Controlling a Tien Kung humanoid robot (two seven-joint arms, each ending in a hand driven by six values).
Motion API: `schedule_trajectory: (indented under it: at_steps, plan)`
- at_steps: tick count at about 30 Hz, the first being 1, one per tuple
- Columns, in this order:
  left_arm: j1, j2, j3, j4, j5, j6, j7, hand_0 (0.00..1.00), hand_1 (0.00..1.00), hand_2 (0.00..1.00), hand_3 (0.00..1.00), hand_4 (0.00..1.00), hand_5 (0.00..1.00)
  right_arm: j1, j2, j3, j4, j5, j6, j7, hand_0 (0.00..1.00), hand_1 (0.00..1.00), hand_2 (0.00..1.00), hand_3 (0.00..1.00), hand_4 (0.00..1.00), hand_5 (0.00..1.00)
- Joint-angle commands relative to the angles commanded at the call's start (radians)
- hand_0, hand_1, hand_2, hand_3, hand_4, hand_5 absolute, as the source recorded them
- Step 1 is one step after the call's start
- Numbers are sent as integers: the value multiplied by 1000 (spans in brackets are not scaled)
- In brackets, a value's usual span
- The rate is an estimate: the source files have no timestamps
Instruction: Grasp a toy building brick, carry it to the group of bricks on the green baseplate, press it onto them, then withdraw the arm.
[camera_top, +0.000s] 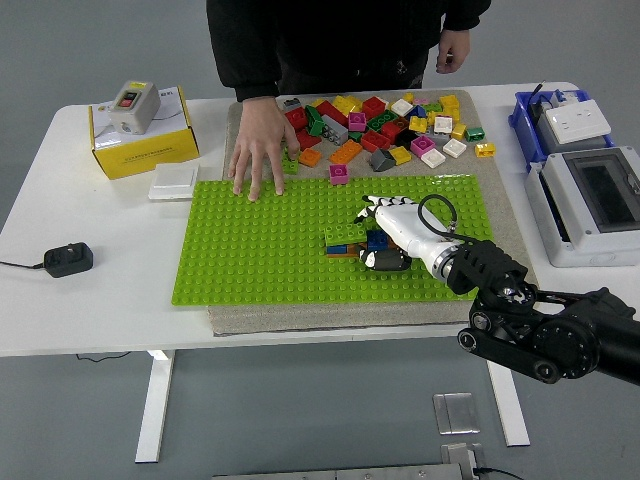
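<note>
The green baseplate (250, 250) lies on a grey mat in the middle of the table. A small group of bricks (345, 240) stands on it right of centre: a green brick on top, orange below, and a blue brick (377, 240) at its right end. My right hand (385, 235) lies on the plate just right of the group, fingers spread and relaxed, with the thumb low beside the blue brick. It holds nothing. The loose brick pile (385, 125) lies beyond the plate.
A person stands at the far side with one hand (258, 150) pressed flat on the plate's far left edge and the other hand (453, 50) hanging at the side. A yellow box (140, 140), a white switch plate (173, 182) and a black plug (68, 260) are at the left. Grey and blue boxes (585, 195) are at the right.
</note>
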Motion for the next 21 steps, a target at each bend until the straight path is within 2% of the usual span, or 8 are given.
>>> schedule_trajectory:
  at_steps: [21]
  plan:
    - [1,0,7,0,-12,5,-1,608,600,486,589,93,683,-9,-7,5,5,6,-4,3,988,984,998,765,610,459]
